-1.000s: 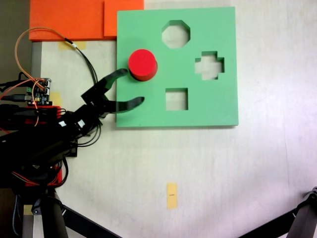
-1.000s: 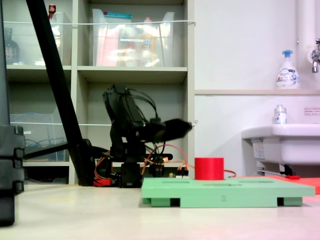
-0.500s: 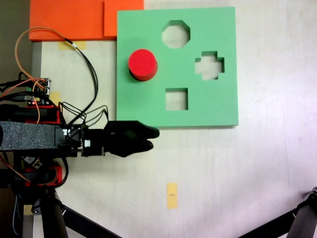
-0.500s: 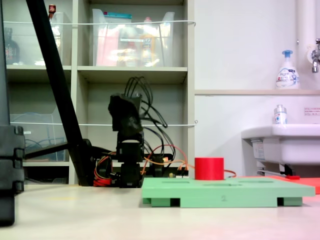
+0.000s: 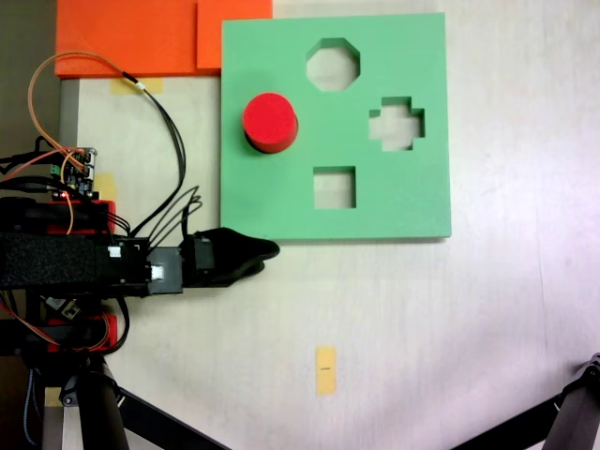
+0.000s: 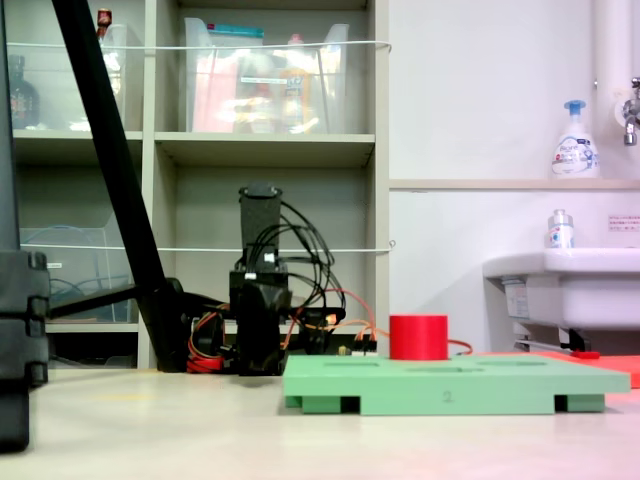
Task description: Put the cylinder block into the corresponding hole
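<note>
Cylinder block (image 5: 270,119): bright red, uniform, no pattern. Foam board (image 5: 394,202): plain light green. Gripper (image 5: 267,250): black. Foam sheets (image 5: 131,36) at the board's 10 o'clock: orange. Table (image 5: 450,337): off-white. Tape piece (image 5: 324,369) at the board's 6 o'clock: yellow. Cables (image 5: 56,80): orange and black.

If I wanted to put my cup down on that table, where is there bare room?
The widest bare stretch lies below the green board, around the yellow tape and out to the right edge. Beside the gripper, toward the wires and orange foam on the left, it is crowded.
</note>
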